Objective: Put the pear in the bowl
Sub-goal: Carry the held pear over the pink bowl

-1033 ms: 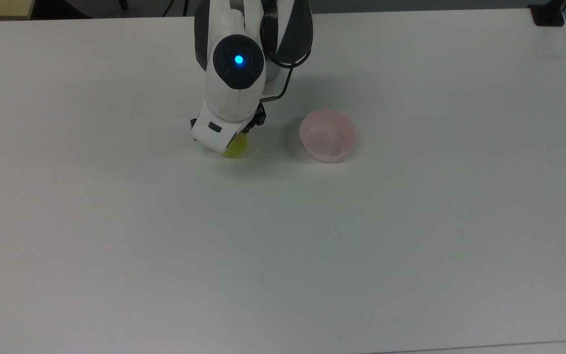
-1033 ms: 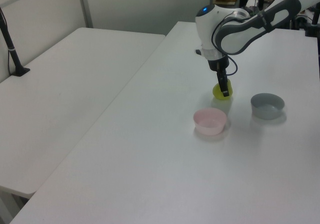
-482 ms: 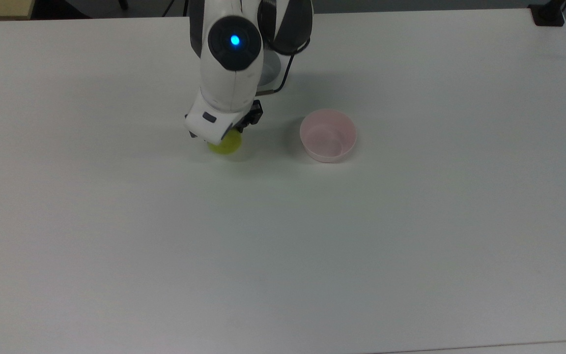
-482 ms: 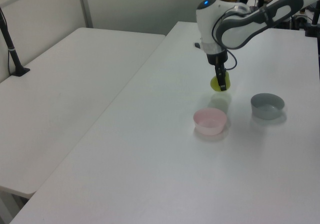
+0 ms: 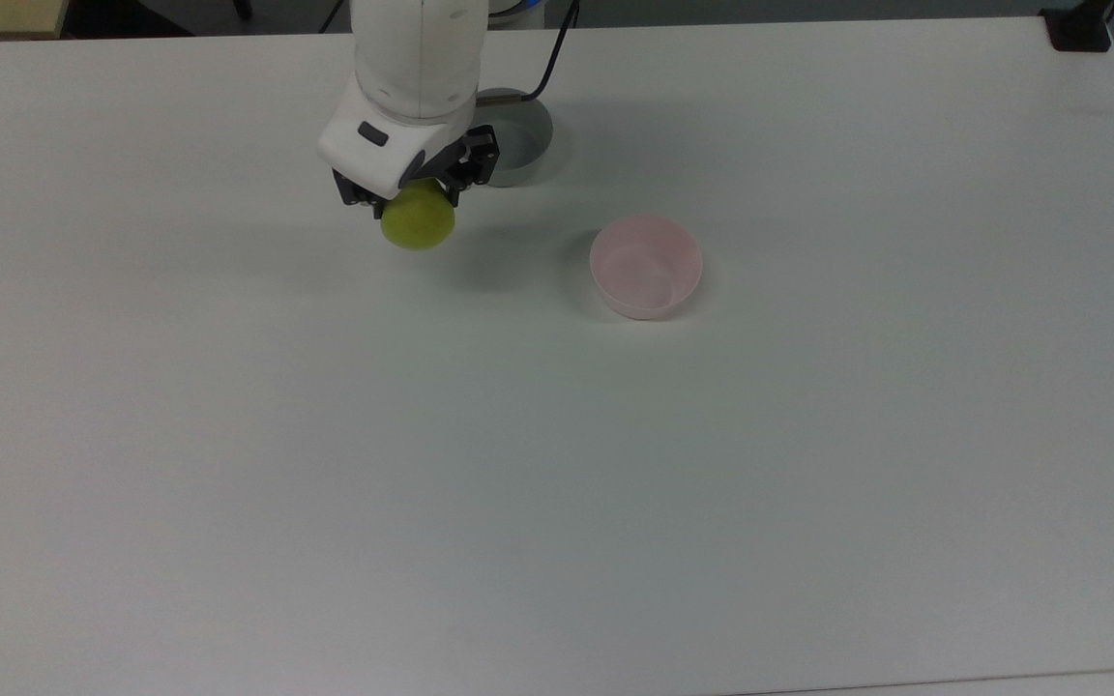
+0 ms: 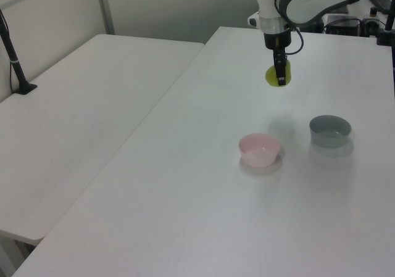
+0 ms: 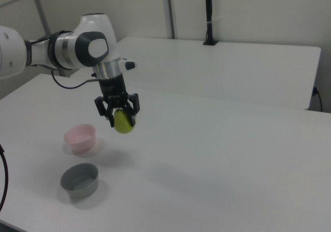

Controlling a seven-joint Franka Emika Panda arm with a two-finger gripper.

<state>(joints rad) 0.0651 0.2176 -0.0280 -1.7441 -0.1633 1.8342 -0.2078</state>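
We are carrying the pear (image 7: 123, 122) high above the white table (image 5: 557, 483), and the risk we are weighing is a drop from this height: the fruit is round and smooth, so if it is slipping in the grip it will fall, bounce and roll off across the bare surface. A second hazard is the wrong target. The grey bowl (image 6: 329, 131) is sitting near the pink bowl (image 6: 259, 149) (in the top view the grey one is partly tucked behind the arm), so a careless descent could be ending over the wrong rim, or clipping the pink wall and tipping it.

The gripper (image 7: 118, 114) is clamping the pear between its two dark fingers (image 7: 133, 106), which are closing against its upper half while the yellow-green body is hanging below them. In the top view the pear is lying well apart from the pink bowl, to the top view's left of it, touching nothing but the fingers.
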